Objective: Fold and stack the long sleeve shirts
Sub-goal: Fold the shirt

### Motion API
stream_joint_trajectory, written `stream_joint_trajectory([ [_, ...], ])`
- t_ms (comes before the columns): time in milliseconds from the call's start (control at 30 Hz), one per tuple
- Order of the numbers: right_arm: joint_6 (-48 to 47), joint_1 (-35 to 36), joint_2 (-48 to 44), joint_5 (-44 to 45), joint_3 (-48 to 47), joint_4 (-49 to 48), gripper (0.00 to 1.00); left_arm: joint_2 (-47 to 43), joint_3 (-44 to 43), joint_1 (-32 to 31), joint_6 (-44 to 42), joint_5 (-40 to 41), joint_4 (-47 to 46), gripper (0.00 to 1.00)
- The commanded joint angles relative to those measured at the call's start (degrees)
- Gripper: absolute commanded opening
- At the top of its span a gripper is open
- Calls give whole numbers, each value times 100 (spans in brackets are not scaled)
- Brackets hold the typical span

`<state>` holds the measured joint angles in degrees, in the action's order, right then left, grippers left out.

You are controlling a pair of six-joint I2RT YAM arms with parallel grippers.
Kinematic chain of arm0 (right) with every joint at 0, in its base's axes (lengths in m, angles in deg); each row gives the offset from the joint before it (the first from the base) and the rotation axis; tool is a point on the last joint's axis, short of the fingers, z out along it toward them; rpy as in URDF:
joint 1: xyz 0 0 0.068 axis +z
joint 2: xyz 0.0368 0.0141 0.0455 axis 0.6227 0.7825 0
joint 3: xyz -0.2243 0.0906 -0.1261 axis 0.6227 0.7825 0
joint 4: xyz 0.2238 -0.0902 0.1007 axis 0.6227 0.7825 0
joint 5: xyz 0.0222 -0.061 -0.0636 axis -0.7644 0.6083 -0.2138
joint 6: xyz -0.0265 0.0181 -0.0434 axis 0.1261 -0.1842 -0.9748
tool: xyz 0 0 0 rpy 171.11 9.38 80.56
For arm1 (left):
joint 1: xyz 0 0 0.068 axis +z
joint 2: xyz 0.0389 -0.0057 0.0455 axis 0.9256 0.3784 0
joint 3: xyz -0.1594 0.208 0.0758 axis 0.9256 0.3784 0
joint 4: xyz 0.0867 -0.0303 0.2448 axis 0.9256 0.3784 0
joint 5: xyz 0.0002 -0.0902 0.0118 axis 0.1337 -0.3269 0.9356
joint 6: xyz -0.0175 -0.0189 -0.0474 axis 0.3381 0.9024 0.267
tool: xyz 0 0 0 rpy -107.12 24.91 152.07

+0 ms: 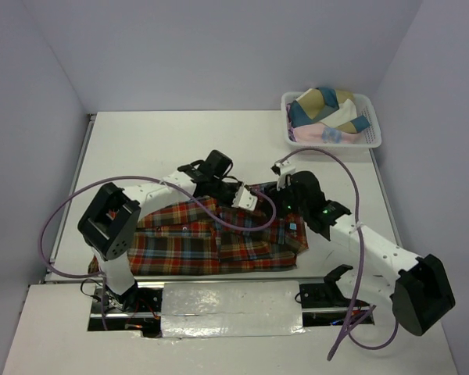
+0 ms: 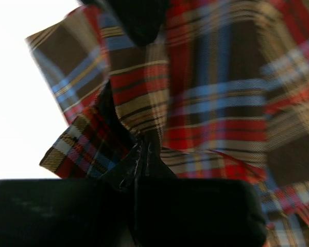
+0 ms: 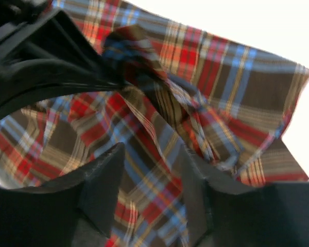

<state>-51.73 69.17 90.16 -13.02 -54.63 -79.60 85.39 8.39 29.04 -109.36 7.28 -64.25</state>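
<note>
A red-orange, brown and blue plaid long sleeve shirt (image 1: pixel 189 241) lies spread on the white table in front of the arm bases. Its right part is bunched up where both grippers meet. My left gripper (image 1: pixel 250 205) is shut on a fold of the plaid cloth (image 2: pixel 144 103), which rises straight from its closed fingertips (image 2: pixel 141 154). My right gripper (image 3: pixel 150 172) is open, its two fingers (image 3: pixel 105 177) standing apart just over the plaid cloth (image 3: pixel 159 134), with nothing pinched between them. In the right wrist view the left gripper (image 3: pixel 56 67) shows at the upper left, holding the twisted fold.
A white slotted basket (image 1: pixel 373 131) stands at the far right corner of the table, holding blue, tan and pink cloth. Purple cables loop from both arms. A silvery strip (image 1: pixel 227 301) runs along the near edge between the bases.
</note>
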Motion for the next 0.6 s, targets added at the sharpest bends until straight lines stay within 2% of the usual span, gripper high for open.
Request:
stream_joint_trajectory([
  [0, 240, -7, -762, -24, -201, 639, 59, -461, 106, -162, -1018, -375, 606, 0],
  [67, 528, -77, -1151, 20, -25, 728, 71, -601, 203, -284, -1430, -331, 842, 0],
  [133, 767, -191, -1661, -23, 107, 737, 75, -724, 264, -390, -1834, -296, 1089, 0],
  [200, 1031, -209, -1916, -76, 151, 781, 75, -821, 422, -592, -1985, -243, 1283, 0],
  [333, 1426, -227, -1839, 29, 160, 1131, 72, -1032, 747, -953, -2126, 37, 1345, 0],
  [367, 1488, -227, -1786, 55, 169, 1176, 71, -1041, 766, -1092, -2066, 90, 1353, 4],
  [400, 1584, -227, -1681, 90, 212, 1202, 71, -1033, 774, -1146, -2030, 117, 1484, 11],
  [467, 1664, -227, -1575, 91, 239, 1229, 68, -1041, 774, -1208, -2179, 91, 1739, 59],
  [533, 1752, -227, -1452, -6, 239, 1194, 64, -1155, 844, -1208, -2302, 91, 1968, 86],
  [567, 1770, -227, -1426, -15, 239, 1177, 61, -1208, 862, -1208, -2267, 117, 1977, 93],
])
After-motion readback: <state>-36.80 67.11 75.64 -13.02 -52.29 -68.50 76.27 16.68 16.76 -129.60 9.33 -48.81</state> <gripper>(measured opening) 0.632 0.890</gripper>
